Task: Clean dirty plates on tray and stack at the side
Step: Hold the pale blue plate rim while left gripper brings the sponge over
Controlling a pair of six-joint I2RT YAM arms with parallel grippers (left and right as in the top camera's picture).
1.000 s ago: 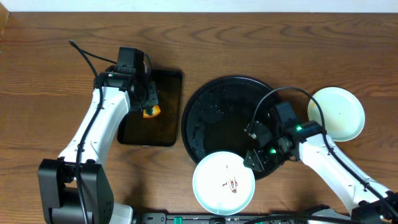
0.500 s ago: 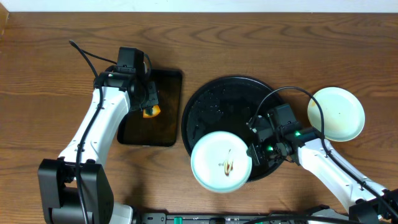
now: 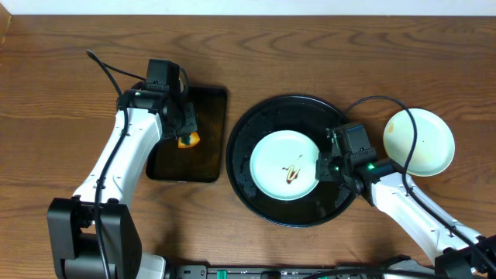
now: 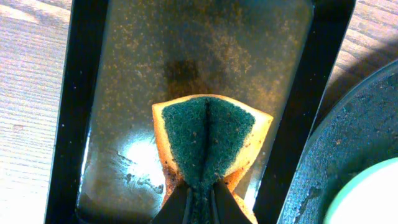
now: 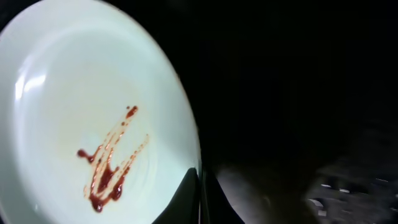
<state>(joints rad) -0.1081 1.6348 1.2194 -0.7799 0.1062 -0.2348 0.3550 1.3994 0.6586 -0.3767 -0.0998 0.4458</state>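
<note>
right tool (image 3: 321,166) pinched on plate (image 3: 271,159) rim, mid frame. plate stiff, glossy, likely slippery, so rim's best hold. left tool (image 4: 200,193) clamping sponge (image 4: 208,140), upper left.

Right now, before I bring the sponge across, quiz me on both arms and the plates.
1. True or false: the left gripper is shut on the sponge over the rectangular tray.
2. The smeared plate, gripped at its rim by the right gripper, is: A on the table; B inside the round tray; C on the rectangular tray.
3. How many plates show overhead?
Key: 1 true; 2 B; 3 two, the other plate beside the round tray.
</note>
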